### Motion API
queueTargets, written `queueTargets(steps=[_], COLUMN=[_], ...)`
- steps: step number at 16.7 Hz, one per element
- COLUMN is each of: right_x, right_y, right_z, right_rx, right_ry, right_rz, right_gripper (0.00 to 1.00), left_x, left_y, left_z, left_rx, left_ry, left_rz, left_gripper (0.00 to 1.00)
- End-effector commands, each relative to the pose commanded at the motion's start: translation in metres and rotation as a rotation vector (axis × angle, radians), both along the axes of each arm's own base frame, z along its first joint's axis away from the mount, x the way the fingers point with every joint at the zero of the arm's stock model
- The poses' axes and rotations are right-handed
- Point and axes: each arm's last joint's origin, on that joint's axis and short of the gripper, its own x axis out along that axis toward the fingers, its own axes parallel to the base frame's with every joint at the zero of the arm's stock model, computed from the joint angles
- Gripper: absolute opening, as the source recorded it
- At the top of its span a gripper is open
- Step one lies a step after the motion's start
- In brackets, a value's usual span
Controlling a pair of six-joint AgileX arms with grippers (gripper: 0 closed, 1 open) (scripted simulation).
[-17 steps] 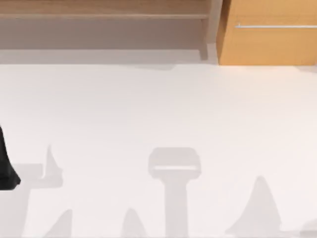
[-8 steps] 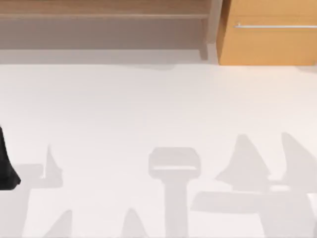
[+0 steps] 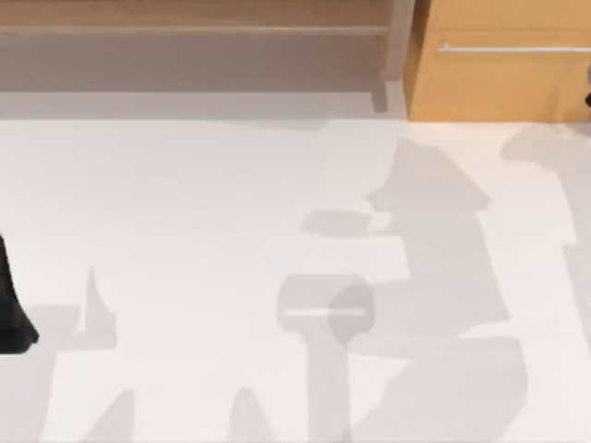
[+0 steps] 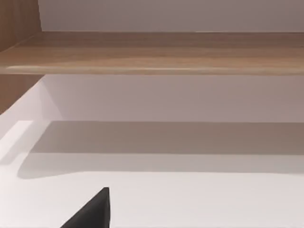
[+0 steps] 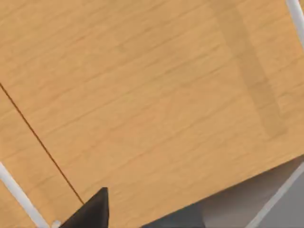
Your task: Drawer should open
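While the drawer [image 3: 499,78] sits shut at the worktop's [image 3: 203,203] far right, the right gripper [image 3: 587,97], jaws' state untellable, should square up to the silver bar handle [image 3: 512,48].

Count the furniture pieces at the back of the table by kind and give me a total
Drawer, orange-tan with silver handle: 1
Shelf unit, duller brown with grey uprights: 1
Total: 2

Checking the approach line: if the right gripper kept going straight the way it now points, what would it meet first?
Most likely the flat front of the orange-tan wooden drawer, which faces its wrist camera close up; how far off is unclear.
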Motion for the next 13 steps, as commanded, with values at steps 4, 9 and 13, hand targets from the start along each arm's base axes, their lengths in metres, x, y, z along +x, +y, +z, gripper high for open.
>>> queueTargets(steps=[4,9,13], right_x=[0.029,0.037,0.037], right_y=[0.052,0.082,0.083], right_z=[-0.051,-0.088,-0.089], right_rx=[-0.308,-0.478,-0.482], right_ry=[0.009,0.03,0.031], right_rz=[-0.03,-0.057,-0.057], right_gripper=[1.0,1.0,1.0], left_x=[0.0,0.0,0.0], left_y=[0.0,0.0,0.0], left_z=[0.0,0.0,0.0], left_rx=[0.0,0.0,0.0], left_ry=[0.0,0.0,0.0], left_rz=[0.0,0.0,0.0], left_gripper=[1.0,1.0,1.0])
